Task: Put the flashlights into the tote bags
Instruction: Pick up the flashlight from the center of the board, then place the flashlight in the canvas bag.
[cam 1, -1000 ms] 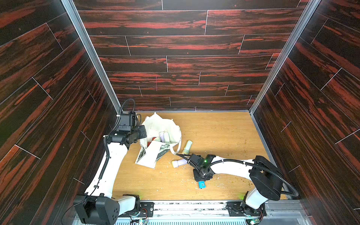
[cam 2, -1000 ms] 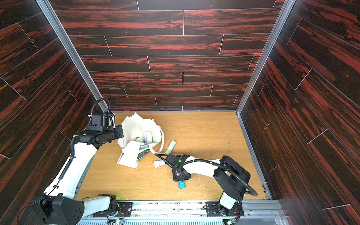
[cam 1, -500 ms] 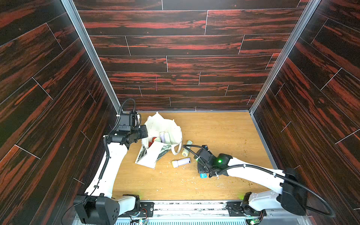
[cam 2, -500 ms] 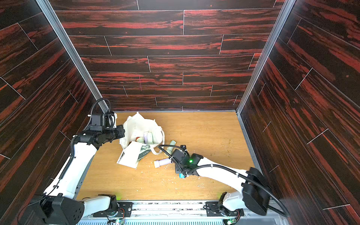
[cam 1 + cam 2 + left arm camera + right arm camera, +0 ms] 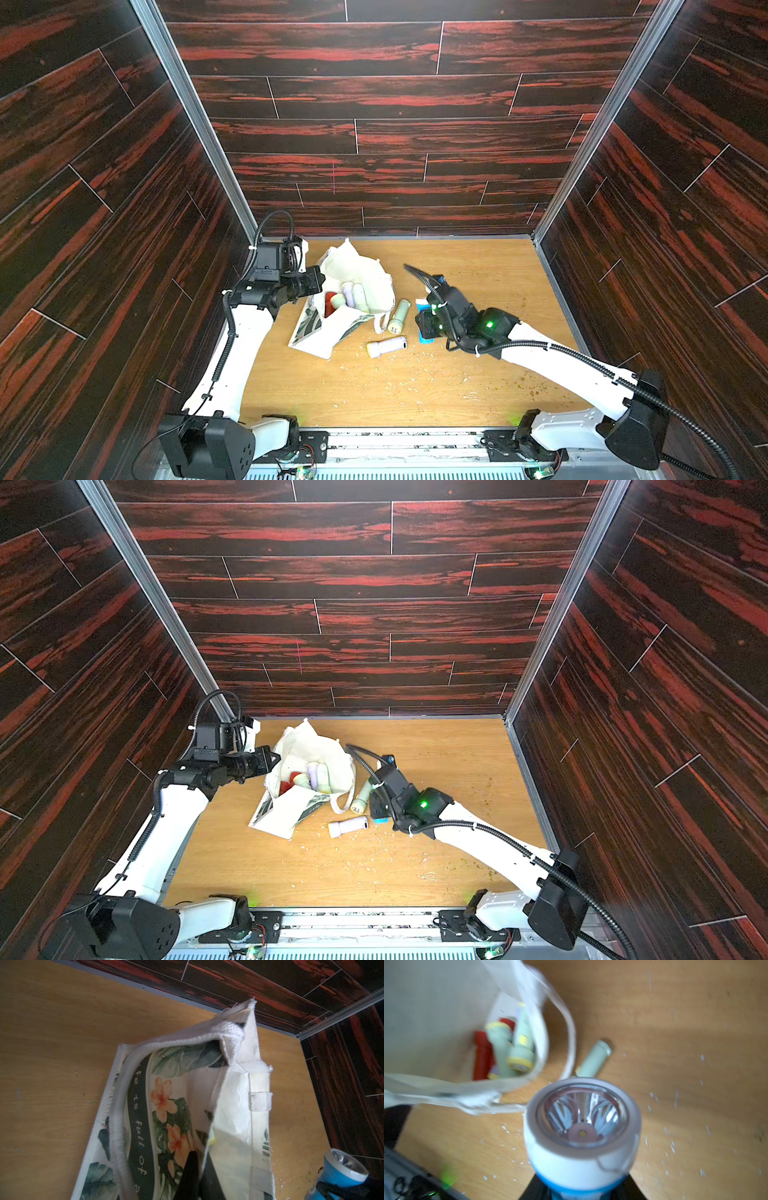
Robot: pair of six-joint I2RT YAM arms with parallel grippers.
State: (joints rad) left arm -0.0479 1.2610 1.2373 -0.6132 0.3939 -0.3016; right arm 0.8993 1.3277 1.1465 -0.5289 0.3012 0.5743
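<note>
Off-white cloth: the tote bag (image 5: 357,270) lies slumped on the wooden table (image 5: 478,266), toward the rear on the left arm's side. Its mouth is lifted open and faces the right arm.
Already in: several flashlights (image 5: 348,297) are piled in the mouth. Red, lavender and cream ones show, and more may be hidden under the cloth.
Loose on the table: a pale green flashlight (image 5: 399,316) lies just beside the bag's loop handle. A lavender flashlight (image 5: 386,346) lies near the bag's front corner.
In the air: the blue flashlight (image 5: 581,1126) is carried near the bag, lens end pointing up and toward the rear.
Progress: well past halfway, I'd say. Three are left to go in, counting the blue one.
Left arm: it rises from the front corner and bends at a high elbow, with the wrist level at the bag's rim. The left fingers (image 5: 190,1174) are clenched on the cloth edge, holding the mouth up.
Right arm: it is stretched low and long across the table from the opposite front corner, wrist turned toward the bag. The right fingers (image 5: 420,326) are clasped round the blue flashlight's barrel.
</note>
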